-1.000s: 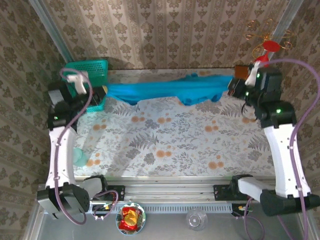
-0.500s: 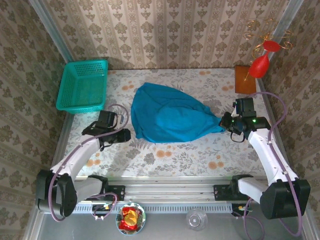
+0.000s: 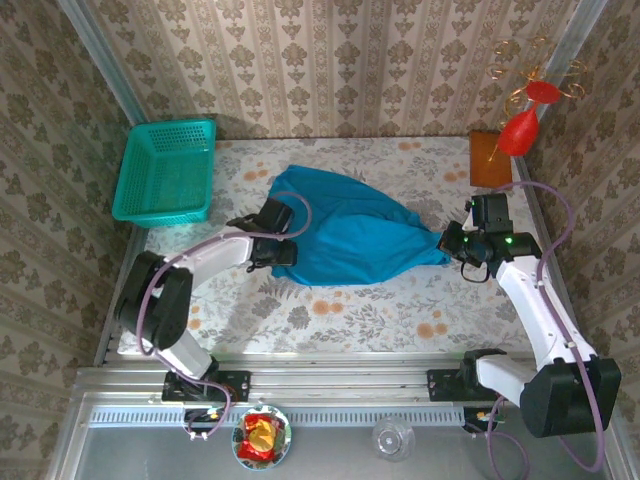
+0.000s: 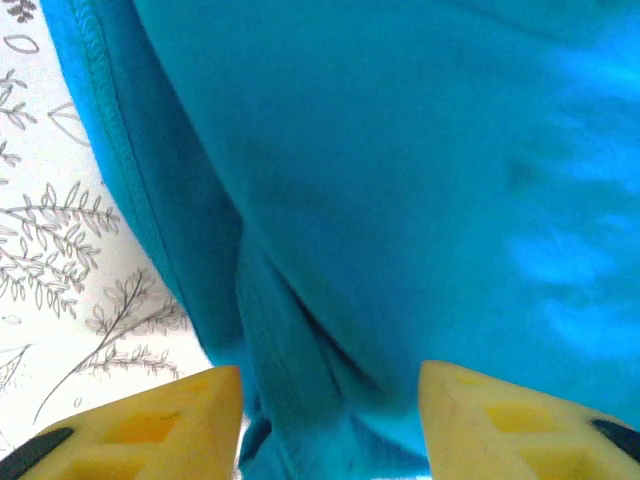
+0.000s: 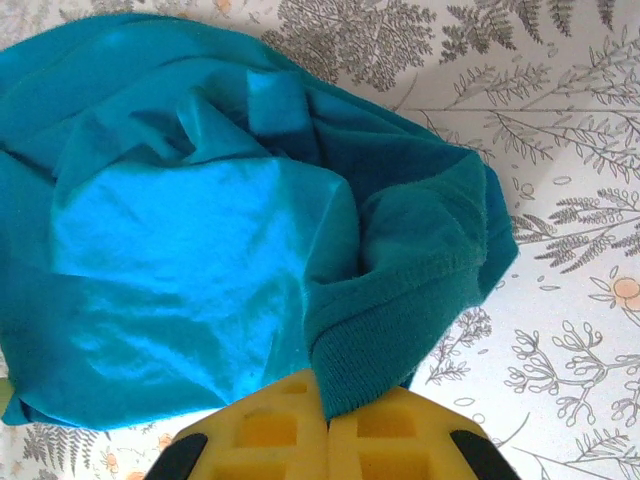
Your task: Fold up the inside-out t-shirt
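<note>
Shirt (image 3: 345, 235) heaped on the surface (image 3: 350, 305) between both pincers, right pincer (image 3: 452, 242) clenched on its hem, left pincer (image 3: 283, 250) released, straddling a fold, basket (image 3: 165, 170) beyond it

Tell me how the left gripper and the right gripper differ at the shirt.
The left gripper has its pads apart around a fold of the t-shirt; the right gripper is pinched shut on a hem. Left sits at the shirt's left edge, right at its right tip. Both have yellow pads.
</note>
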